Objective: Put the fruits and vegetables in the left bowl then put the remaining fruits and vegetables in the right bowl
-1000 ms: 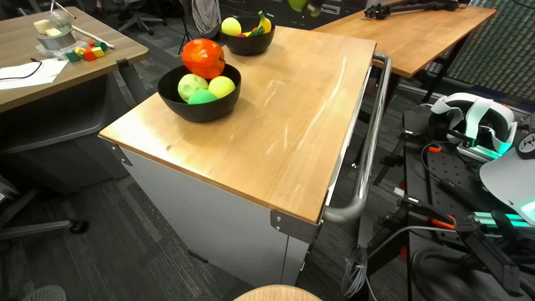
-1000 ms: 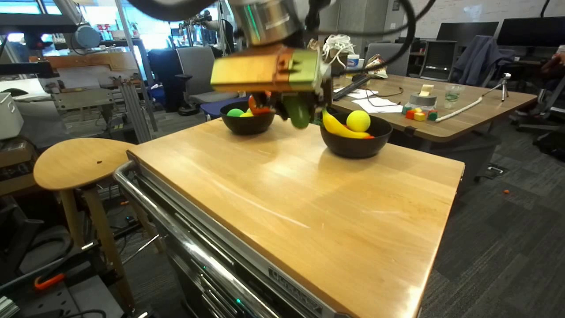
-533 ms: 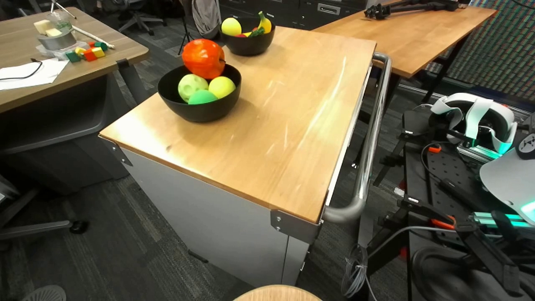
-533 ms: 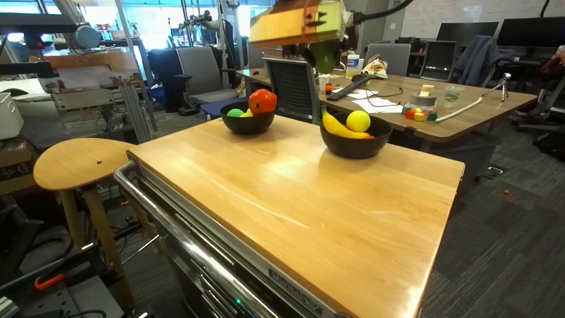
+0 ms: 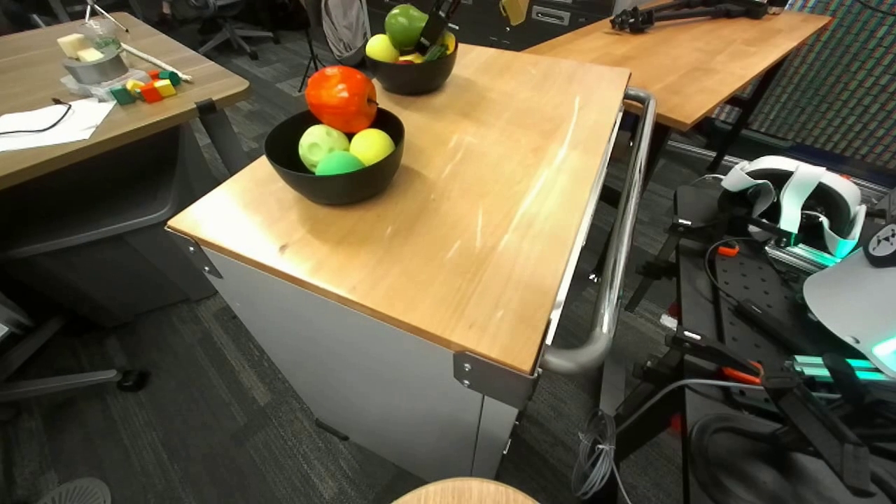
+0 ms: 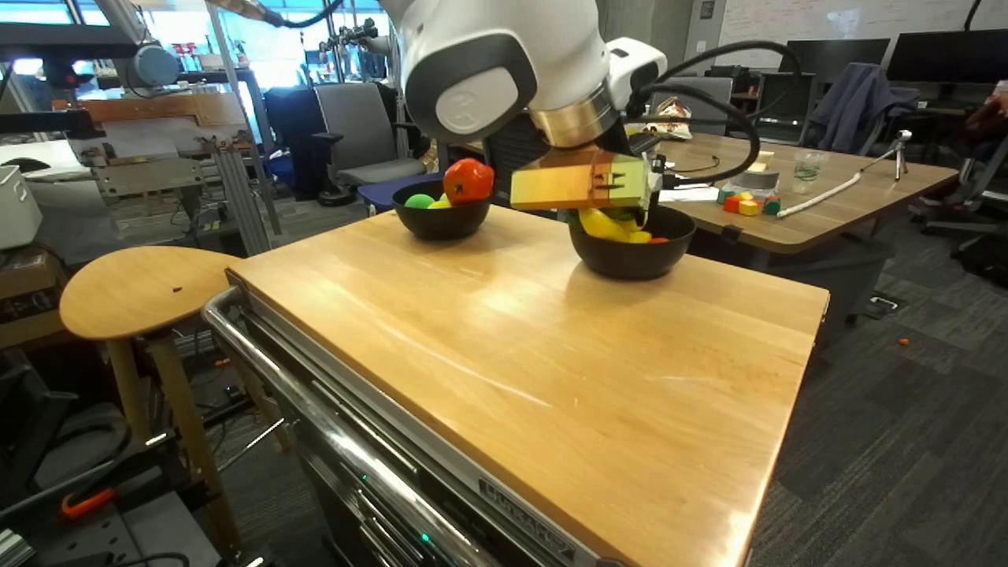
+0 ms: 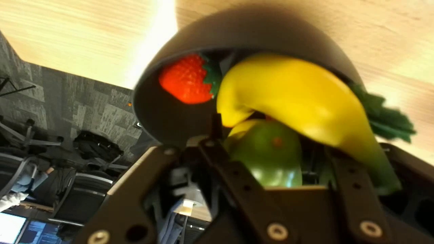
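The green fruit [image 5: 406, 26], smooth-skinned and glossy as a mango, was at the mouth of the right bowl [image 5: 411, 81], most of it showing above the rim in an exterior view; whether it touched what lay beneath could not be made out. The gripper [image 7: 269, 144] had hold of it, its slender dark fingers [image 5: 435, 26] parted about halfway with the fruit clasped between them. The bowl was plain, round and black, its outer wall matte. In it the wrist view showed a thick, smooth yellow banana [image 7: 295, 95], greenish at its tip, and a pebbly red strawberry [image 7: 186, 79] with a jagged green cap; crinkled dark leaves [image 7: 390, 117] reached past the rim. A pale yellow, lemon-like fruit [image 5: 382, 47] sat beside the green one.

The left bowl [image 5: 336, 190], also black and round, stood apart from it and held a shiny red-orange, tomato-like fruit [image 5: 341, 98] riding high, a dimpled pale green ball [image 5: 322, 145], a bright green ball [image 5: 339, 162] and a smooth yellow ball [image 5: 372, 145]. Both bowls rested on a scuffed wooden top [image 5: 476, 231], and a polished tubular metal handle [image 5: 633, 168] ran along one side. In an exterior view the arm's white, rounded shell [image 6: 543, 47] hung above.
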`<state>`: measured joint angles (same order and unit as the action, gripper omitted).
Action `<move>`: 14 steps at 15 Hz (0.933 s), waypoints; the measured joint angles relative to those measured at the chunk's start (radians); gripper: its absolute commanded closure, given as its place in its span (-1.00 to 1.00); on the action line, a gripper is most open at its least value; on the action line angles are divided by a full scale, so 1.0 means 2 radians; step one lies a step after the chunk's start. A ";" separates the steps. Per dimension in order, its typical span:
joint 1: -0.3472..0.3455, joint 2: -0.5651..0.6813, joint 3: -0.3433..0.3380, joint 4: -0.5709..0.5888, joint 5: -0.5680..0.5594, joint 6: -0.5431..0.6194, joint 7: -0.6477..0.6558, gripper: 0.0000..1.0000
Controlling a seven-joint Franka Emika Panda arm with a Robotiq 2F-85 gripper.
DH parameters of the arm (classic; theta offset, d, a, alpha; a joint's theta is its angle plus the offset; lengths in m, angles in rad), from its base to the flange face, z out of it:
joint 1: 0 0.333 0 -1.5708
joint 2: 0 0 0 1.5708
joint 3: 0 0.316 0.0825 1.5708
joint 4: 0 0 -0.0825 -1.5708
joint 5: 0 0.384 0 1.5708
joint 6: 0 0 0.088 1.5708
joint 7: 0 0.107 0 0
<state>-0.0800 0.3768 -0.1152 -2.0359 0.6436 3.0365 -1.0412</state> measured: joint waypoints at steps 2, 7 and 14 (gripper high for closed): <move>0.001 0.024 -0.007 0.021 -0.003 0.002 0.002 0.39; 0.010 0.045 -0.038 0.048 -0.048 -0.023 0.054 -0.70; -0.044 0.024 0.002 0.059 -0.235 -0.150 0.205 -1.00</move>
<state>-0.1686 0.4257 -0.1112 -1.9186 0.1738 2.7369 -0.6313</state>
